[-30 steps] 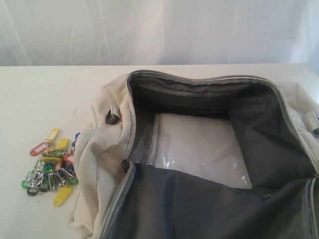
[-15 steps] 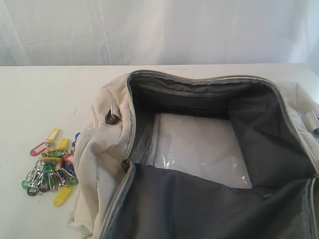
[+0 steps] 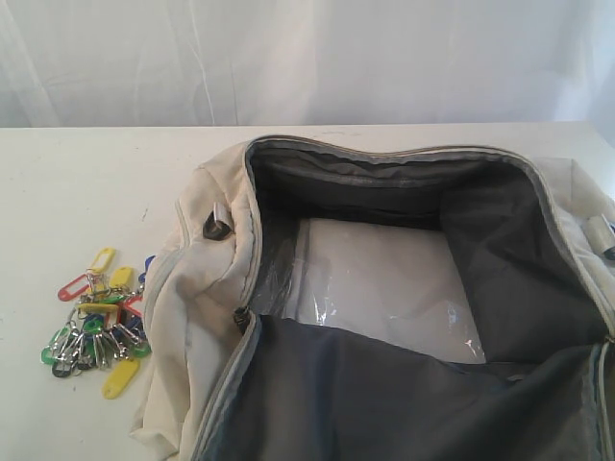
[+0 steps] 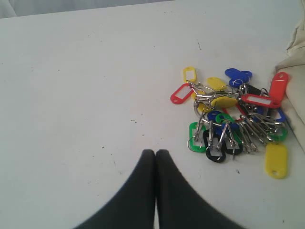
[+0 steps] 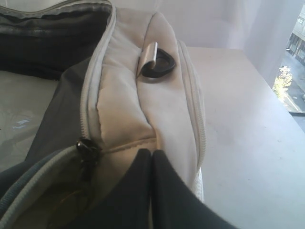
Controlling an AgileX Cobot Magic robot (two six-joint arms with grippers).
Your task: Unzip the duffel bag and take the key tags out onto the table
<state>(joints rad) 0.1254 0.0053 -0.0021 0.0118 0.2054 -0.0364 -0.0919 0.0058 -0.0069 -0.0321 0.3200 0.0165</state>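
The cream duffel bag (image 3: 202, 288) lies unzipped on the white table (image 3: 77, 182), its dark grey lining and a clear plastic base panel showing. The key tags (image 3: 96, 322) lie in a coloured heap on the table just left of the bag's end. No arm shows in the exterior view. In the left wrist view my left gripper (image 4: 155, 152) is shut and empty above bare table, a short way from the key tags (image 4: 233, 119). In the right wrist view my right gripper (image 5: 151, 152) is shut with nothing in it, close over the duffel bag's end panel (image 5: 124, 95).
A black strap ring (image 5: 159, 62) under a silvery tab sits on the bag's end. The dark zipper slider (image 5: 88, 148) rests at the end of the grey zip track. A white curtain (image 3: 307, 58) hangs behind the table.
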